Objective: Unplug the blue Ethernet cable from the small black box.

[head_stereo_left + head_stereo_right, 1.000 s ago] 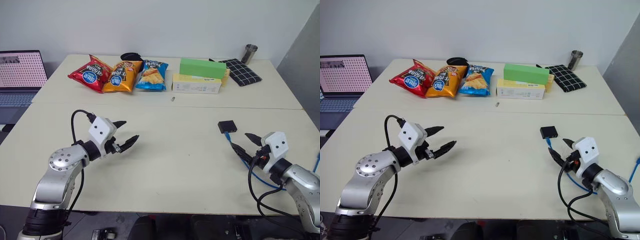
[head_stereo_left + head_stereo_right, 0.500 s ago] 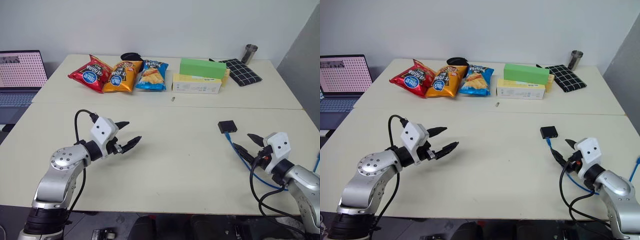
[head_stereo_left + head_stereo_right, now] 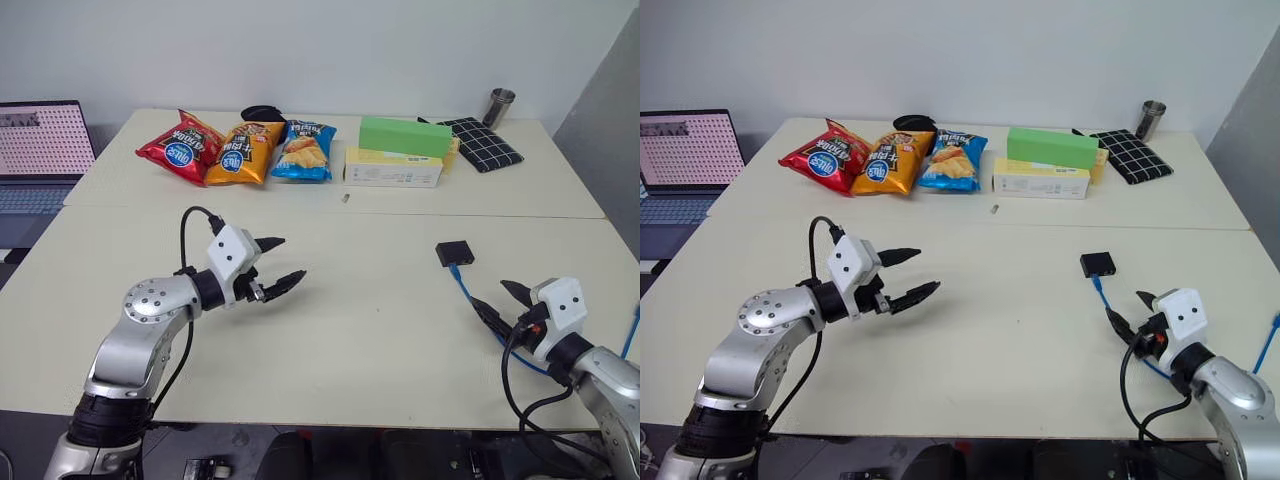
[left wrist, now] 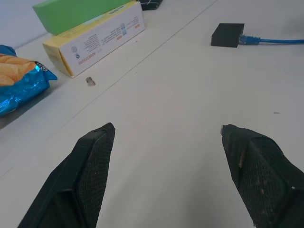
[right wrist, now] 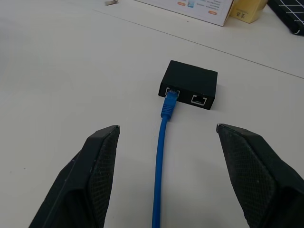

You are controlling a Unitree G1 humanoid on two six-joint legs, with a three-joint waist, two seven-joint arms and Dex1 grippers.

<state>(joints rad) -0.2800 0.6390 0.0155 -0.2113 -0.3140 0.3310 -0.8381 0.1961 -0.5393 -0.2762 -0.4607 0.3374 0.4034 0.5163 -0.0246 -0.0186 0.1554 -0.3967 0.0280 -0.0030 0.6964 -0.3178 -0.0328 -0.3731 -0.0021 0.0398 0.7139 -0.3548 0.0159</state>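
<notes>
While still plugged into the small black box (image 5: 188,84) on the counter (image 3: 380,330), blue Ethernet cable (image 5: 160,161) trailing between the spread right gripper (image 5: 164,175) fingers. Left gripper (image 3: 278,264) also spread, well apart. Snack bag (image 3: 236,152) print illegible.

Small black box (image 5: 189,84): matt plastic. Blue Ethernet cable (image 5: 161,156): smooth, slightly glossy jacket. Table (image 3: 380,330): smooth matt cream. Snack bags (image 3: 236,150): glossy foil. Cup (image 3: 500,104): metal.
</notes>
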